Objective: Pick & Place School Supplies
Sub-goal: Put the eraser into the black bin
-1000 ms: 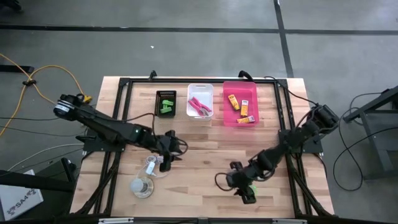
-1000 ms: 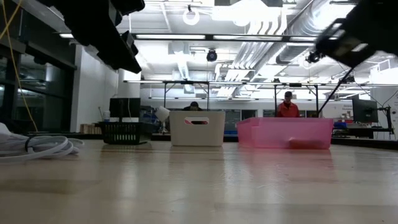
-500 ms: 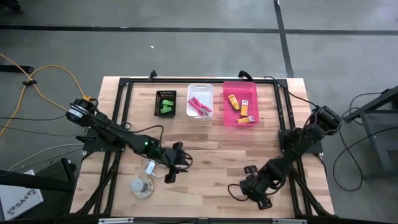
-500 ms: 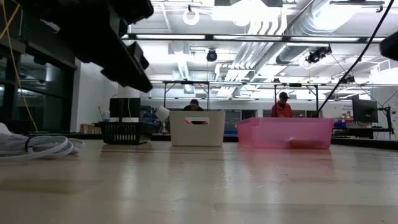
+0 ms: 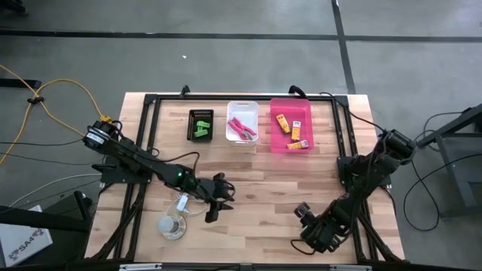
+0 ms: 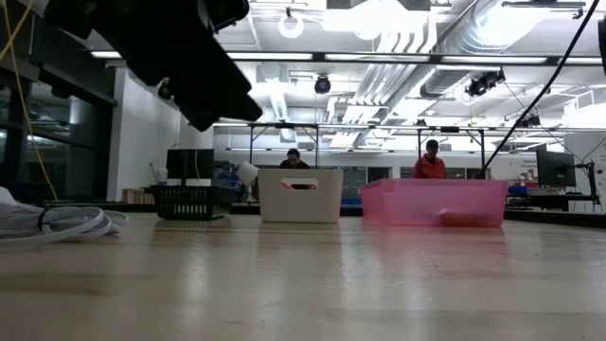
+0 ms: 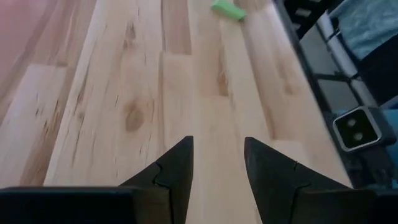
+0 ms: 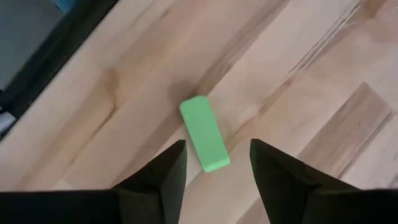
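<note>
A small bright green piece point(image 8: 204, 142) lies flat on the wooden table near its front right. My right gripper point(image 8: 217, 144) hangs open just above it, pointing steeply down, and hides it in the high view point(image 5: 315, 232). My left gripper point(image 5: 212, 211) is open over bare wood at the table's near middle, empty point(image 7: 217, 142); the green piece point(image 7: 228, 9) shows far ahead of it. At the back, a black basket point(image 5: 201, 124) holds green pieces, a white bin point(image 5: 242, 122) pink-handled tools, and a pink bin point(image 5: 291, 126) yellow-orange packets.
A coiled white cord point(image 5: 184, 203) and a pale round disc point(image 5: 172, 226) lie just left of my left gripper. A black metal frame point(image 5: 343, 135) runs along the table's sides. Bare wood lies between the two grippers. People stand in the room beyond the table.
My right gripper has swung toward the table's right side and rolled about its own axis, now covering the green piece in the high view. My left gripper has gone down and toward the near edge, past the cord. Both stay open.
</note>
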